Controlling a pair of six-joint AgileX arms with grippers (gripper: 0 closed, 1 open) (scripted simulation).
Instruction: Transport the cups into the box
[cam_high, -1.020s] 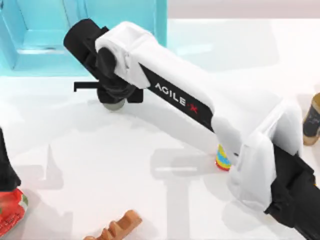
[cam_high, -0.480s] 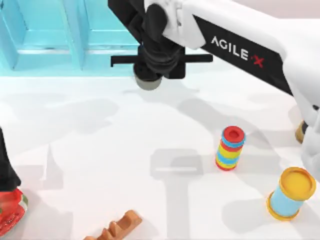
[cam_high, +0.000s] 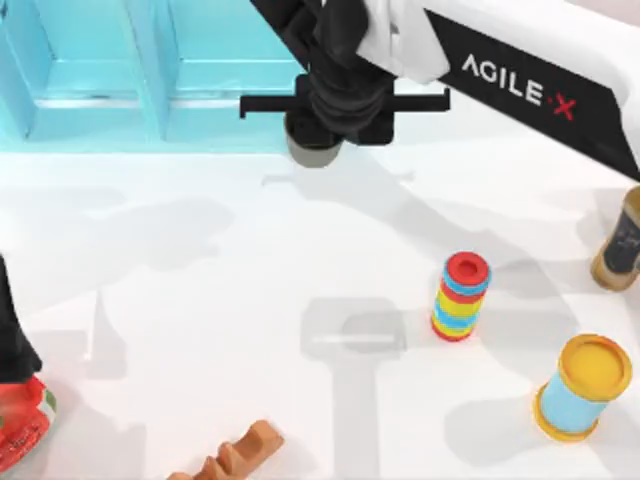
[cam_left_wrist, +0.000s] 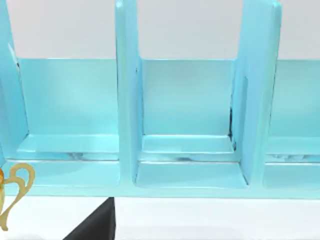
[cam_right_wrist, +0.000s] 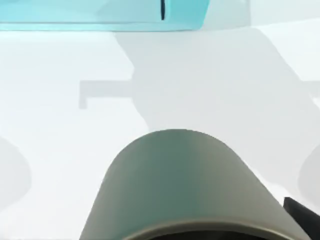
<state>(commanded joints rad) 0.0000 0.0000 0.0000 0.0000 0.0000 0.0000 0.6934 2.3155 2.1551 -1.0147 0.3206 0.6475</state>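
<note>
At the white table's (cam_high: 200, 330) far edge, right gripper (cam_high: 318, 140) clamps the grey-olive cup (cam_high: 312, 152), shifted right toward the box (cam_high: 100, 70)

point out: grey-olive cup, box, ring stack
grey-olive cup (cam_right_wrist: 190, 185): right wrist view, on its side wall.
box (cam_high: 205, 120): top view, on its front ledge.
ring stack (cam_high: 461, 297): top view, on its striped side.

Right end effector (cam_high: 318, 135) aloft, clasping cup
</note>
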